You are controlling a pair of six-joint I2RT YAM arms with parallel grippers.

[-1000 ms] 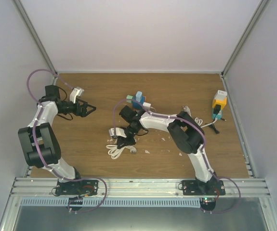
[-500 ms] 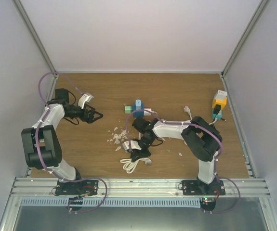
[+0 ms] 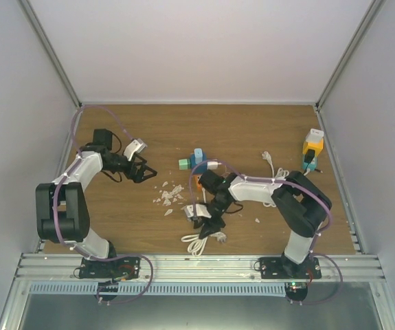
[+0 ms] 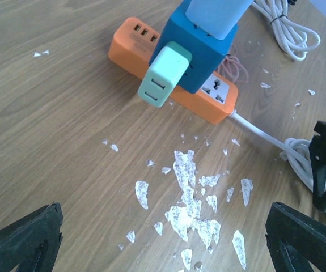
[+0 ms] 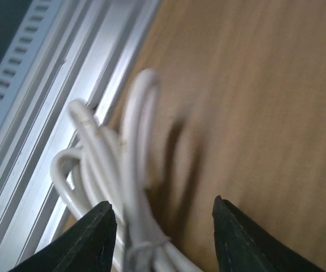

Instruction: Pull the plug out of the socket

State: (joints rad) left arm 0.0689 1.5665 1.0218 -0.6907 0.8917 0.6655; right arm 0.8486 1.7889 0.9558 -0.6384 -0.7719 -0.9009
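Note:
An orange power strip socket point(image 4: 133, 44) point(image 3: 198, 180) lies mid-table with a blue cube adaptor point(image 4: 199, 54) on it. A mint green plug point(image 4: 164, 76) point(image 3: 183, 163) sticks out of the cube's side, and a light blue plug point(image 4: 214, 14) sits on top. My left gripper point(image 4: 163, 249) point(image 3: 148, 172) hovers wide open left of the strip, holding nothing. My right gripper point(image 3: 207, 223) point(image 5: 163, 226) hangs low over the strip's coiled white cable point(image 5: 123, 170) point(image 3: 200, 240). Its jaws stand apart, the blurred bundle lying loose by the left finger.
White flakes point(image 4: 199, 204) point(image 3: 170, 194) litter the wood between my left gripper and the strip. A yellow adaptor point(image 3: 312, 146) stands at the back right, with another white cable point(image 3: 273, 165) nearby. The aluminium rail point(image 5: 49, 85) runs along the table's near edge, right beside the coil.
My right gripper has dragged the white coil toward the near edge and its jaws have opened. The left arm has swung right toward the strip.

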